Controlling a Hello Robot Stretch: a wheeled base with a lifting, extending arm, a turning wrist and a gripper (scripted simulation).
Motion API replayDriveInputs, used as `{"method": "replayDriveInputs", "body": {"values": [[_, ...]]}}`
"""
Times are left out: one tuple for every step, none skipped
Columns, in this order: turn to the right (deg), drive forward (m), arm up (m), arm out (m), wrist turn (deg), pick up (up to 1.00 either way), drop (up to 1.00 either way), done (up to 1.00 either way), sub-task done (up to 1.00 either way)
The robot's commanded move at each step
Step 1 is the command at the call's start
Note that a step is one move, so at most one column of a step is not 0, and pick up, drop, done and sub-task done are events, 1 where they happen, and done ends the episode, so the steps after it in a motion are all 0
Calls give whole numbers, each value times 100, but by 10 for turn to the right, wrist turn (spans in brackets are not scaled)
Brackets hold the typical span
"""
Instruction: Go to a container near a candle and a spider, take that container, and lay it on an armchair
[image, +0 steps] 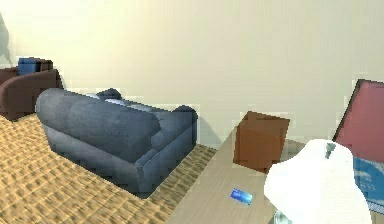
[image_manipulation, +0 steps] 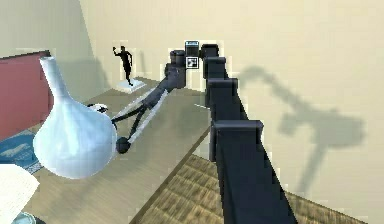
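Since the gripper (image_manipulation: 124, 143) ends right at a pale blue vase (image_manipulation: 72, 135) by the tan table (image_manipulation: 170, 142), can't tell finger spread or whether it's holding anything.

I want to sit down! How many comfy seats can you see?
2. A blue sofa stands left of the forward view's middle, and a brown armchair is at its far left edge, partly cut off. More may be hidden.
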Motion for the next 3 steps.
{"method": "replayDriveInputs", "body": {"values": [[0,0,0,-42,0,0,0,0,0],[-450,0,0,0,0,0,0,0,0],[-60,0,0,0,0,0,0,0,0]]}}
